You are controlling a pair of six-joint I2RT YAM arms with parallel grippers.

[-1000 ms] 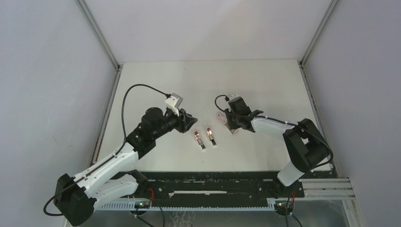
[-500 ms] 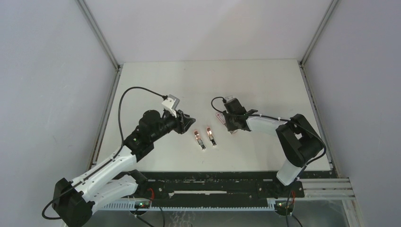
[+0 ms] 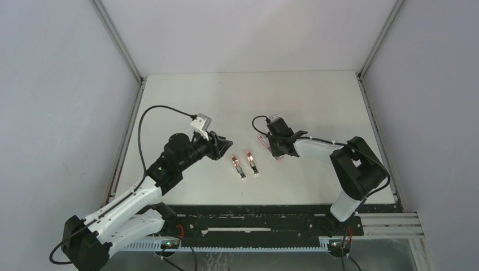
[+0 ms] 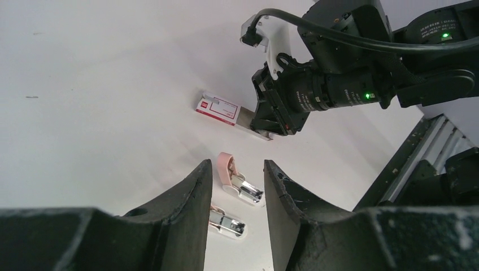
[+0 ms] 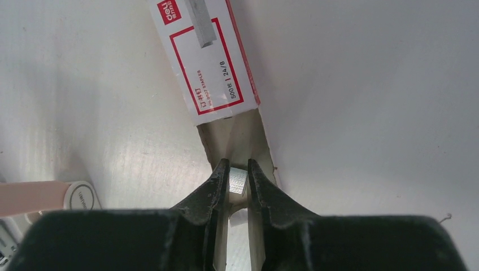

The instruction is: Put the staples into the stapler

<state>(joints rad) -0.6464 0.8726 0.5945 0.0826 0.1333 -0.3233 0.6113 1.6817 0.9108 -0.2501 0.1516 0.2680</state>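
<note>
The staples [image 5: 238, 182], a short grey metal block, lie in the pulled-out tray [image 5: 237, 135] of a small white box with a red label [image 5: 206, 62]. My right gripper [image 5: 238, 166] is shut on that block, one finger against each side. Two pink mini staplers [image 3: 238, 167] [image 3: 252, 162] lie side by side mid-table, between the arms. The left gripper [image 3: 226, 148] hovers just left of them, open, with nothing between its fingers. In the left wrist view the staplers [image 4: 240, 182] show through the gap, the box [image 4: 217, 108] beyond.
Grey walls and metal frame posts [image 3: 118, 42] close in the white table [image 3: 254, 96]. A black rail [image 3: 254, 217] runs along the near edge by the arm bases. One stapler's pink end [image 5: 34, 196] sits close to the left of the right gripper.
The right gripper's jaws have closed on the staples in the tray. The left arm has drawn back slightly to the left, its jaws unchanged.
</note>
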